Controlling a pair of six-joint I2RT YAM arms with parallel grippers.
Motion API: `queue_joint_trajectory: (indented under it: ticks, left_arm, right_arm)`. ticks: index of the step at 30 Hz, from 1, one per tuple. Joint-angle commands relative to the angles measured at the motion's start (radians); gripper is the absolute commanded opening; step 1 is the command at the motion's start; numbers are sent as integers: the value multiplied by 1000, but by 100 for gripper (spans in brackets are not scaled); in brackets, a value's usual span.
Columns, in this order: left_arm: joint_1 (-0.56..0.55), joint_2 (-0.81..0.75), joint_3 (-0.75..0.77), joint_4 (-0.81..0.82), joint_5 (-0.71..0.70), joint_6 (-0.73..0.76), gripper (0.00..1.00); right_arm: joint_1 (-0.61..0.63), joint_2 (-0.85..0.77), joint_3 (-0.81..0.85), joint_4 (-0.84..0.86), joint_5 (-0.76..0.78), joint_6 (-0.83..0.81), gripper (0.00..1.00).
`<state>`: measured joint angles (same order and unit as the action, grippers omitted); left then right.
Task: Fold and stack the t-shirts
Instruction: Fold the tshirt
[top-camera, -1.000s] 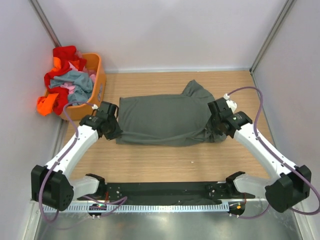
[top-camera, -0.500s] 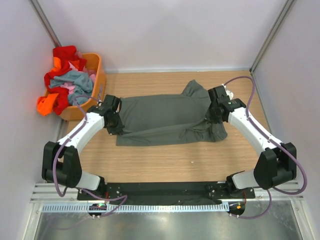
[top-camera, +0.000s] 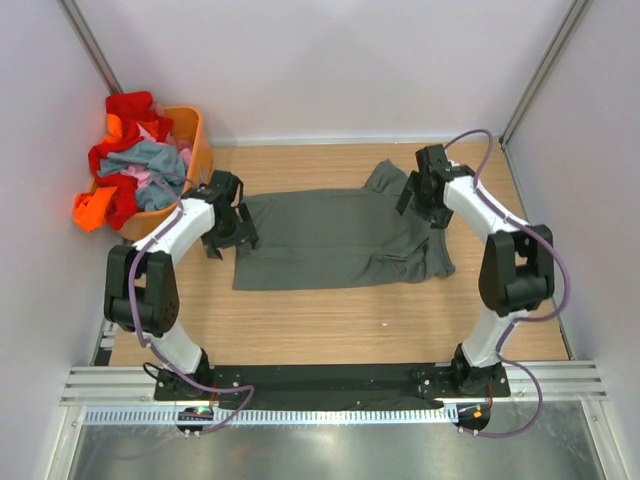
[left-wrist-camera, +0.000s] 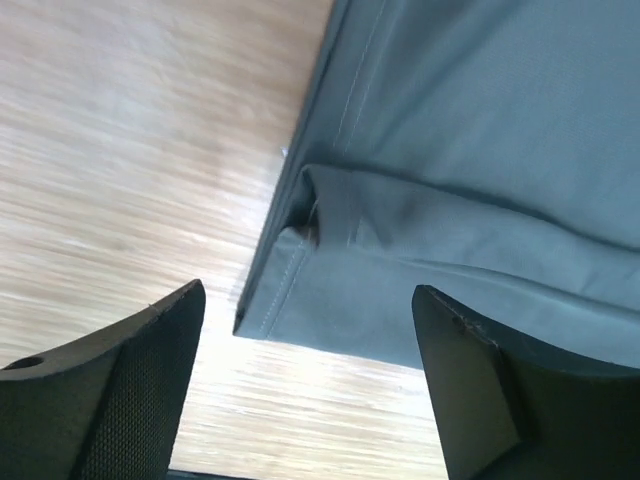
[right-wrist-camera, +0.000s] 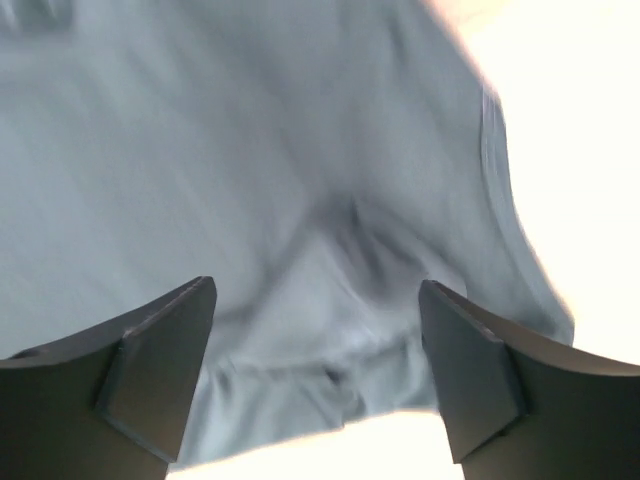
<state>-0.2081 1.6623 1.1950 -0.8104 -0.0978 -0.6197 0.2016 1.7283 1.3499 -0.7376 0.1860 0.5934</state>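
Note:
A dark grey t-shirt (top-camera: 335, 238) lies folded flat across the middle of the table, one sleeve (top-camera: 385, 178) sticking out at the far right. My left gripper (top-camera: 229, 236) hovers open over its left edge. In the left wrist view the left gripper (left-wrist-camera: 308, 295) stands wide, with the hemmed corner of the grey t-shirt (left-wrist-camera: 450, 200) lying loose below it. My right gripper (top-camera: 421, 207) is open above the shirt's right end. Rumpled grey t-shirt cloth (right-wrist-camera: 300, 180) fills the right wrist view under the right gripper (right-wrist-camera: 318, 288), and nothing is pinched.
An orange plastic basket (top-camera: 198, 160) stands at the far left, close to the left arm. It holds a heap of t-shirts: red (top-camera: 130, 108), blue-grey (top-camera: 150, 160), pink (top-camera: 140, 182), and orange (top-camera: 92, 212) hanging over its side. Walls close in on three sides.
Both grippers were shut on the grey shirt's near corners. They carried them towards the far side, then opened and let the cloth drop.

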Motion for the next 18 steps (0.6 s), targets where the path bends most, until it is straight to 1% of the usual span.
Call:
queue_joint_trajectory:
  ticks: [1, 3, 4, 6, 7, 8, 9, 10, 12, 13, 15, 18]
  left_arm:
    - [12, -13, 104, -61, -57, 17, 86]
    - [10, -42, 127, -87, -74, 18, 87]
    - [10, -88, 115, -90, -79, 17, 87]
    - [12, -142, 83, -85, -71, 8, 87]
    - [10, -204, 60, -76, -57, 2, 87]
    - [10, -234, 1, -44, -42, -20, 87]
    - [9, -265, -33, -26, -2, -31, 86]
    - [9, -312, -99, -6, 15, -43, 86]
    - [9, -349, -162, 51, 41, -72, 85]
    - [7, -361, -220, 74, 56, -77, 84]
    - [7, -381, -267, 123, 70, -92, 84]
    - [6, -398, -340, 180, 92, -123, 84]
  right_arm:
    - [-50, 74, 203, -15, -52, -72, 90]
    - [-54, 68, 248, -43, -53, -89, 93]
    - [-54, 51, 252, -43, -43, -99, 93]
    - [-56, -30, 215, -43, 0, -98, 93]
    - [-56, -67, 146, -40, 7, -95, 93]
    - [-56, -100, 100, -30, 6, -81, 94]
    - [-59, -174, -5, -2, -6, -73, 94]
    - [-59, -206, -61, 18, -25, -64, 94]
    - [-62, -271, -170, 76, -86, -38, 94]
    - [-62, -314, -261, 95, -104, -29, 94]
    - [-62, -338, -329, 115, -118, -20, 94]
    - [-80, -355, -421, 125, -94, -23, 95]
